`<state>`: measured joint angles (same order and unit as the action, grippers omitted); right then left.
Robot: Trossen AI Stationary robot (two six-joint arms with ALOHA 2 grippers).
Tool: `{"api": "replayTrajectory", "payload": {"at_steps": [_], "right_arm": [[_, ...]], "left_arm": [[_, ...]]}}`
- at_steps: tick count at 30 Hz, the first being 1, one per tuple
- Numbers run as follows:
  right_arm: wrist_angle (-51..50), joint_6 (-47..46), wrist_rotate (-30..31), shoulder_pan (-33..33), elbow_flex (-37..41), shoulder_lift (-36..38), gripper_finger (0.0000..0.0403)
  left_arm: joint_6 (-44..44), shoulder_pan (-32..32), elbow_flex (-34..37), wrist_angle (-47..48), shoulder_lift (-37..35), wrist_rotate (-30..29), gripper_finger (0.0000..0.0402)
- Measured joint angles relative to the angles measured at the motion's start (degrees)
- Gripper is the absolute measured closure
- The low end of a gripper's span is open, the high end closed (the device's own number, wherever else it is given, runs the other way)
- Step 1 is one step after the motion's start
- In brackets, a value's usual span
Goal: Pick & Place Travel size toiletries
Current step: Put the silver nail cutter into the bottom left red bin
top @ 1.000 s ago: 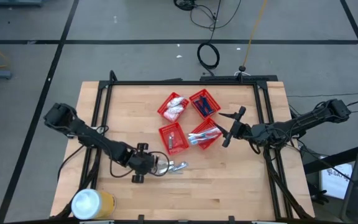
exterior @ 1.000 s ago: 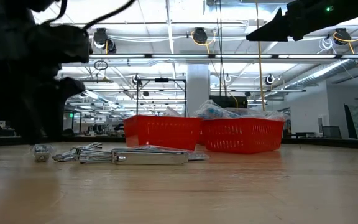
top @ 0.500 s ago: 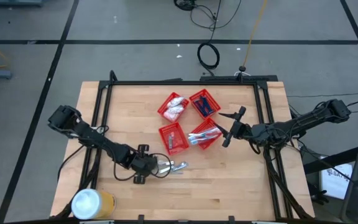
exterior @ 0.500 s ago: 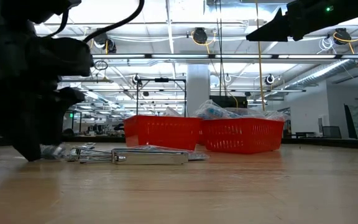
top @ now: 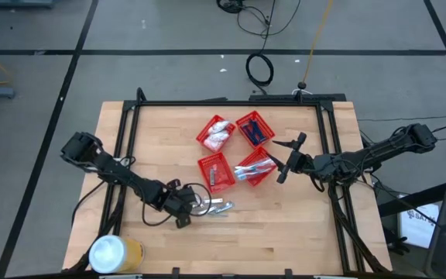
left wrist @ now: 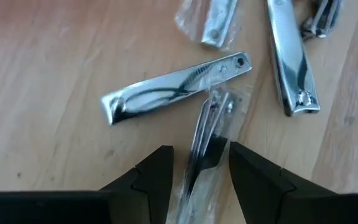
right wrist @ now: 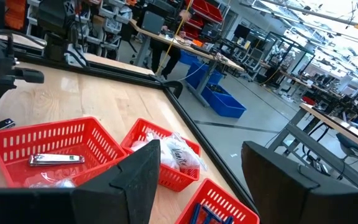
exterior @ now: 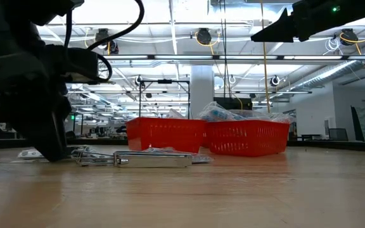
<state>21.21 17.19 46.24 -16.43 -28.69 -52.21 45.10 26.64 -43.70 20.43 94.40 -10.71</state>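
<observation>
Several small silvery toiletries, metal nail clippers (top: 219, 206), some in clear wrappers, lie loose on the wooden table near its front. My left gripper (left wrist: 201, 177) points steeply down over them, open. Its fingers stand on either side of one clear-wrapped clipper (left wrist: 207, 137), which lies flat on the table. A bare clipper (left wrist: 173, 87) lies just beyond it. In the low view my left gripper (exterior: 49, 149) reaches table height, left of the clippers (exterior: 152, 158). My right gripper (top: 289, 159) hangs open and level, high over the table's right part (right wrist: 197, 180). My left gripper comes from above with its fingertips (left wrist: 157, 171) astride the wrapped clipper's near end (left wrist: 197, 165). The clear wrapper's edges reach close to both fingers. I cannot tell whether they touch it. The clipper lies flat on the table.
Red mesh baskets (top: 216, 133), (top: 255, 128), (top: 214, 171), (top: 255, 166) stand clustered at the table's middle, holding sachets, dark blue items and clippers. A large yellow can with a white lid (top: 114, 253) stands at the front left corner. A dark frame (top: 231, 103) borders the table.
My left gripper has sunk a little toward the table, shifted slightly toward the loose clippers, and rolled about its own pointing line. Its finger gap looks unchanged. The clipper by my left gripper has shifted and turned; the others have stayed about where they lay.
</observation>
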Motion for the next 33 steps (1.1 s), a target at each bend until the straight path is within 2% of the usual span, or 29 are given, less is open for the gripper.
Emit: {"api": "replayTrajectory", "payload": {"at_steps": [4, 9, 15, 18, 24, 27, 33], "right_arm": [[-0.02, 0.0, 0.02, 0.0, 0.0, 0.0, 0.019], [0.0, 0.0, 0.01, 0.0, 0.0, 0.0, 0.019], [-0.02, 0.0, 0.01, 0.0, 0.0, 0.0, 0.019], [-0.02, 0.0, 0.0, 0.0, 0.0, 0.0, 0.019], [-0.02, 0.0, 0.0, 0.0, -0.02, 0.0, 0.019], [0.0, 0.0, 0.0, 0.0, -0.02, 0.0, 0.019], [0.15, 0.0, 0.01, 0.0, -0.02, 0.0, 0.019]], "left_arm": [[-6.97, -0.05, 0.11, -1.67, 0.16, -3.04, 0.0243], [-1.43, -0.08, 0.17, -1.69, 0.21, -5.61, 0.0243], [0.02, -0.05, 0.17, -1.67, 0.18, -4.27, 0.0248], [-0.05, -0.05, 0.17, -1.67, 0.18, -4.21, 0.0276], [-0.41, -0.05, 0.09, -1.78, 0.07, -4.01, 0.0374], [-1.89, -0.04, 0.09, -1.7, -0.3, -3.11, 0.0377], [-3.67, 0.29, 0.21, -0.31, -2.31, -1.8, 0.0349]]}}
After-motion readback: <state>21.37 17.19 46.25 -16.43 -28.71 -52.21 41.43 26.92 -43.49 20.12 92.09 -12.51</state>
